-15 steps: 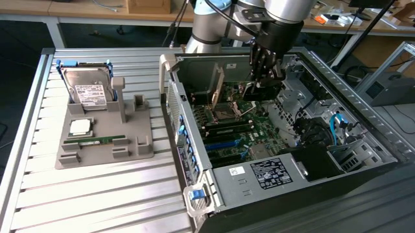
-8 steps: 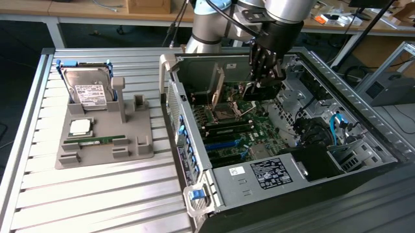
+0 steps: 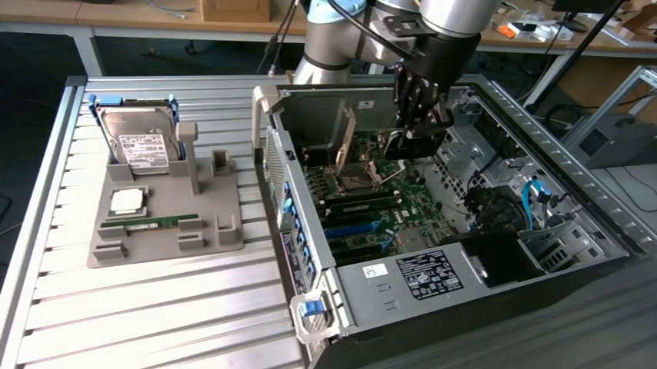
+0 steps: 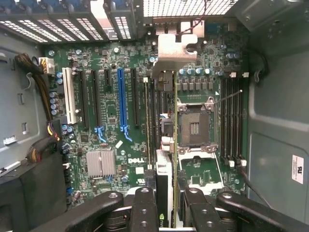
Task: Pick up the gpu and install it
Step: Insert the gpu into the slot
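My gripper (image 3: 416,132) is inside the open computer case (image 3: 308,307), above the green motherboard (image 3: 411,207). It is shut on the gpu (image 4: 165,166), a thin dark card seen edge-on between the two black fingers (image 4: 145,212). The card's silver bracket (image 4: 176,53) points toward the vented rear wall. In the wrist view the card's edge runs alongside the empty processor socket (image 4: 195,125), between it and the long black slots, with the blue slot (image 4: 123,101) further off. In the exterior view the gpu (image 3: 416,146) shows as a dark piece under the fingertips, held off the board.
A grey parts holder (image 3: 113,250) stands on the slatted table at the exterior view's left, carrying a hard drive (image 3: 138,142), a processor chip (image 3: 128,201) and a green memory stick (image 3: 154,223). The power supply (image 3: 431,273) and cable bundles (image 3: 493,207) crowd the case's near end.
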Robot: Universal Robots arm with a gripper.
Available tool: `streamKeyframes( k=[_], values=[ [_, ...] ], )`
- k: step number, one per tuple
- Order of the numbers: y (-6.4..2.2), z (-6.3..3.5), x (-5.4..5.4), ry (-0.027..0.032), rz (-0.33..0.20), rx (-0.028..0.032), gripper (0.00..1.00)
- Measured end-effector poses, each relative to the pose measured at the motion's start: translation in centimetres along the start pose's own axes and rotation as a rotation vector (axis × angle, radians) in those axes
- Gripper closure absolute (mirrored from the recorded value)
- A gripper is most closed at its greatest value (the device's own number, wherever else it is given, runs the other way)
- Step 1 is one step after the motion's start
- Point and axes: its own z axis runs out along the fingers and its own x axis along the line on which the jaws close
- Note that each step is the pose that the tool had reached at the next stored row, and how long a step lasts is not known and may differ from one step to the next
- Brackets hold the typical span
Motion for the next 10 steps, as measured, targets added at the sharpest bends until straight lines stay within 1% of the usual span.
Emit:
streamKeyframes(
  k=[5,10],
  values=[
    [0.00,0.00,0.00,-0.0010,-0.019,-0.0006,0.73],
    [0.00,0.00,0.00,-0.0031,-0.054,-0.0017,0.73]
  ],
)
